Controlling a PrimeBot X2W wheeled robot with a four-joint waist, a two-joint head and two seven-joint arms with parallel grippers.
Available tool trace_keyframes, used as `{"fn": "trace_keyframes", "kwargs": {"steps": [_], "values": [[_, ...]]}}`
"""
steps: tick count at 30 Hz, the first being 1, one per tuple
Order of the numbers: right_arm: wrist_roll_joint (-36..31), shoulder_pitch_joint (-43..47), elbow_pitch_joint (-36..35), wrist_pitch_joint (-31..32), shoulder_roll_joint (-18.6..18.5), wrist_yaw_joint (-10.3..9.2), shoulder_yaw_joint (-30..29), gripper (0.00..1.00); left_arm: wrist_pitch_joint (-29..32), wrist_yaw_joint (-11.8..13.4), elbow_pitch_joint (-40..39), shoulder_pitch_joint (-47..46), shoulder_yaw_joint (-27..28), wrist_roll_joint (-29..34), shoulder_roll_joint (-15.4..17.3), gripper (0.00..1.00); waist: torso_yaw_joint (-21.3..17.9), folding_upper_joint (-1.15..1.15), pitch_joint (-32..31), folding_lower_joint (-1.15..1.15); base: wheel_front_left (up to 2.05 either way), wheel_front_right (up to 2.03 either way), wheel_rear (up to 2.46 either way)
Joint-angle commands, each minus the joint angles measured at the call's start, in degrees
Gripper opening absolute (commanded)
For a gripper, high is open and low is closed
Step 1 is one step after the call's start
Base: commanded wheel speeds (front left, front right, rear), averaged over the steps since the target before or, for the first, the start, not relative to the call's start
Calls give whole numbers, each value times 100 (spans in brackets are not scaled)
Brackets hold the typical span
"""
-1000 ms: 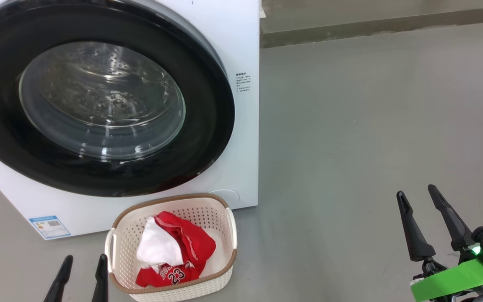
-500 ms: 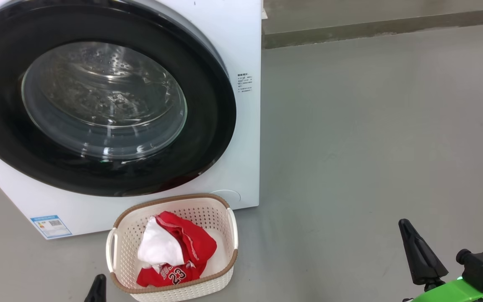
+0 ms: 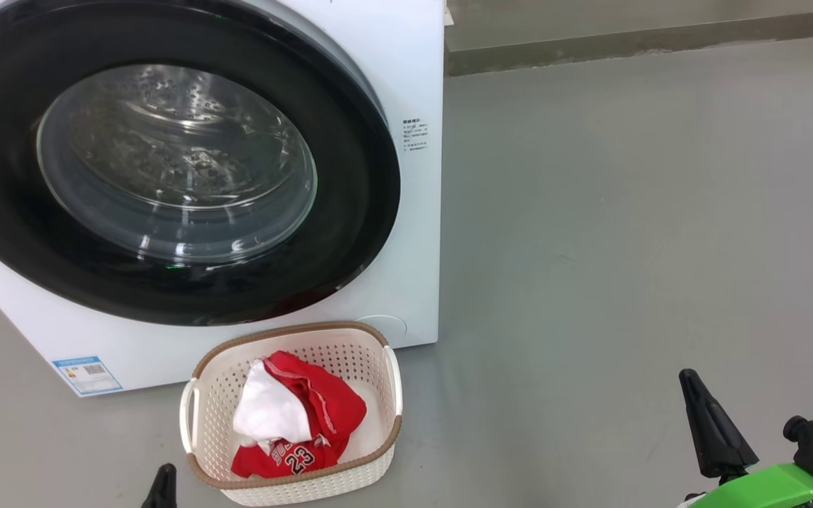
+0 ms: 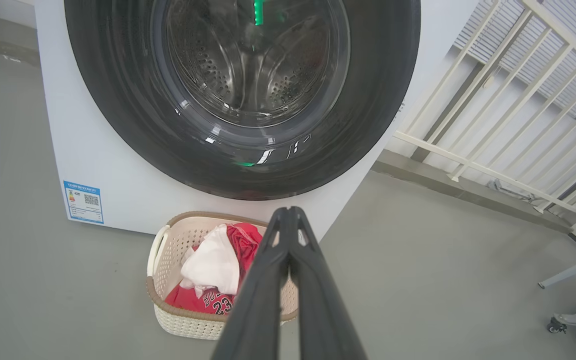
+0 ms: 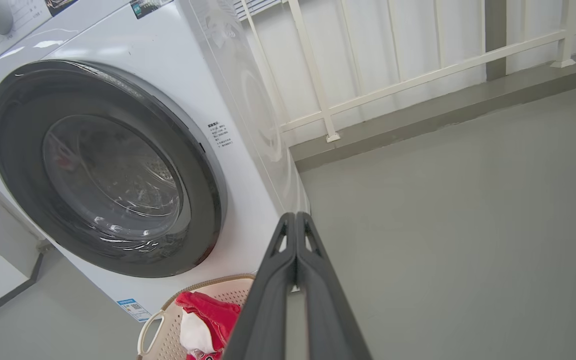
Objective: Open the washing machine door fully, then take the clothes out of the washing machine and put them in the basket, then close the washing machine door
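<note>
The washing machine (image 3: 417,63) fills the upper left of the head view. Its door (image 3: 350,233), with a glossy black rim and glass bowl (image 3: 173,162), lies flat against the front. On the floor just in front stands the basket (image 3: 293,487), holding the clothes: the red jersey with 23 (image 3: 286,458) and a white piece (image 3: 269,416). My left gripper (image 3: 165,471) is shut at the bottom edge, left of the basket, with its fingers pressed together in the left wrist view (image 4: 288,214). My right gripper (image 3: 687,377) is shut and empty, far right of the basket, fingers together (image 5: 296,217).
A blue label sticker (image 3: 87,375) sits low on the washer's front. Bare grey floor (image 3: 625,247) stretches to the right. A low kerb (image 3: 646,46) and a cream railing (image 5: 418,65) run along the back. A wheeled stand leg (image 4: 575,315) is at the far right.
Both grippers went from open to shut and sank toward the bottom edge of the head view. The camera shifted slightly. The door, basket and clothes stayed put.
</note>
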Motion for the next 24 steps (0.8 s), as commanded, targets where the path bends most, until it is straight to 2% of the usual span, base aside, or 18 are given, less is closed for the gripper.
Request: {"fn": "trace_keyframes", "kwargs": {"steps": [1,24], "values": [[165,-297,-116,44,-64,-1,-49,0,29,-8,-103,-272,88,-164,52,0,4,0,4,-1,0,0,0],[1432,-460,-27,428,46,-2,-205,0,409,-16,32,-553,160,-1510,-3,0,54,0,70,-1,0,0,0]]}}
